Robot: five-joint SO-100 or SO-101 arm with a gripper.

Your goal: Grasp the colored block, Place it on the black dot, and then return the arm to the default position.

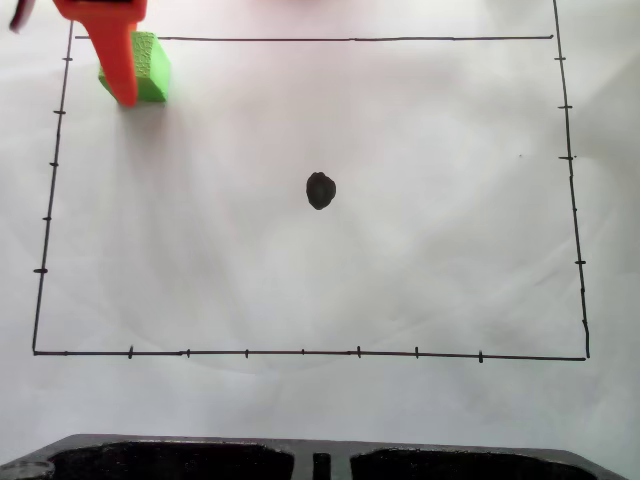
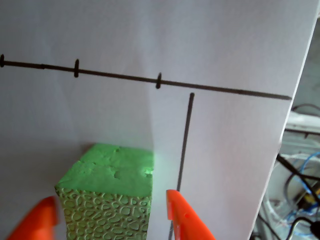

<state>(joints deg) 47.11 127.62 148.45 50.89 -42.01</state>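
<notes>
Fixed view: I see the colored block (image 1: 150, 68) in the frame's upper-left corner, well apart from the black dot (image 1: 320, 190). Wrist view: the gripper (image 2: 110, 217) straddles it, fingers parted, gap visible at the right finger.

White paper (image 1: 420, 250), cables (image 2: 300, 200) beside it.

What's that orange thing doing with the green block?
That's a robot arm's gripper. It's reaching down around the green block in the top-left corner of the drawn rectangle in the fixed view. In the wrist view its two orange fingers sit on either side of the block with small gaps, so it hasn't squeezed it yet. The black dot in the middle of the white paper has nothing on it.
</notes>
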